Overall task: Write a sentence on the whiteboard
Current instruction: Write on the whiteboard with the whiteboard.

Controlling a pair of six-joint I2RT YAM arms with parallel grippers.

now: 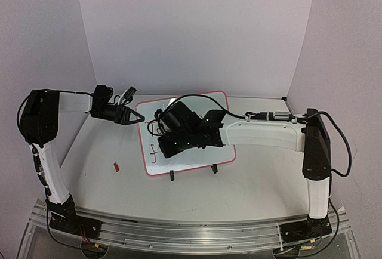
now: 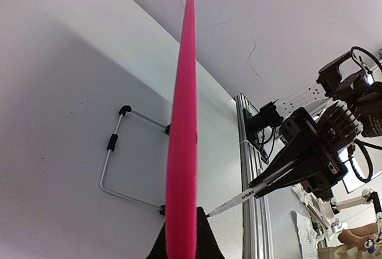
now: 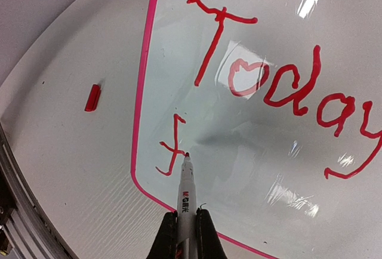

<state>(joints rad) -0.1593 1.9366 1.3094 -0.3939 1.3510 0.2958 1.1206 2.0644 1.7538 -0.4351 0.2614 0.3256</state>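
Observation:
The whiteboard, glossy white in a pink-red frame, lies mid-table on two small black feet. "Today" is written on it in red, with an "f" lower left. My right gripper is shut on a white marker, whose red tip touches the board just right of the "f". My left gripper is shut on the board's pink left edge. From above, the left gripper is at the board's upper left edge and the right gripper hangs over its lower left part.
A small red marker cap lies on the table left of the board, also in the right wrist view as the cap. A wire stand shows behind the board. An aluminium rail runs along the near edge. Purple walls enclose the table.

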